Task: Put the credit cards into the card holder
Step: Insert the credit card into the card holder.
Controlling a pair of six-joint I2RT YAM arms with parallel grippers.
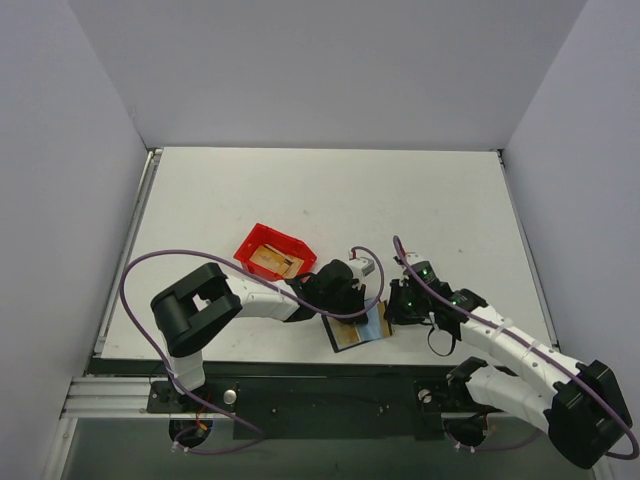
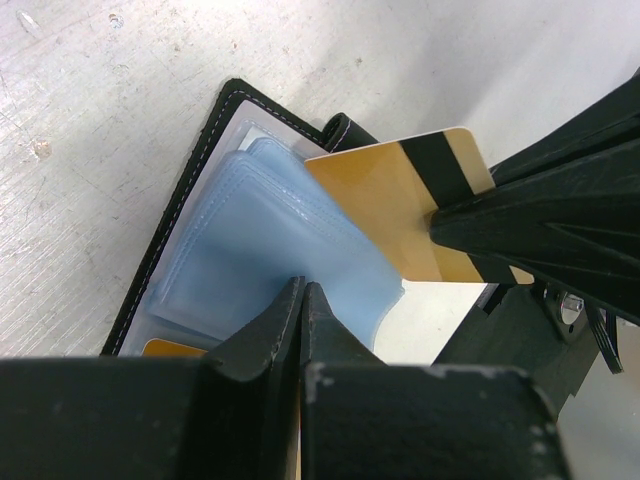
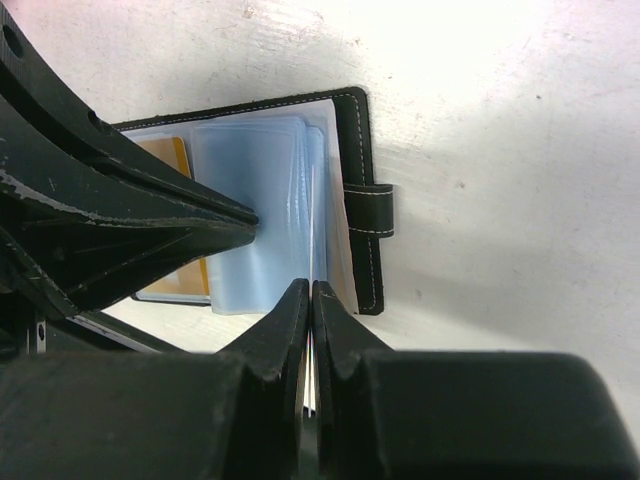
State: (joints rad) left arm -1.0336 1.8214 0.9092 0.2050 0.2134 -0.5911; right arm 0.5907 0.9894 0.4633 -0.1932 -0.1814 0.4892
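The card holder (image 1: 362,330) lies open near the table's front edge, black rim (image 2: 215,130) up and pale blue sleeves (image 2: 260,230) fanned out. My right gripper (image 3: 311,287) is shut on a gold credit card (image 2: 390,200) with a dark stripe, held edge-on over the sleeves beside the holder's strap (image 3: 368,210). My left gripper (image 2: 301,288) is shut, its tips at the blue sleeves; I cannot tell whether a sleeve is pinched. Another gold card (image 3: 175,170) sits in a pocket of the holder. The two grippers meet over the holder from opposite sides.
A red plastic bin (image 1: 250,243) stands just left of and behind the holder, with more gold cards (image 1: 272,261) inside. The left arm's cable loops over the table's left front, and the right arm's cable runs beside the right gripper.
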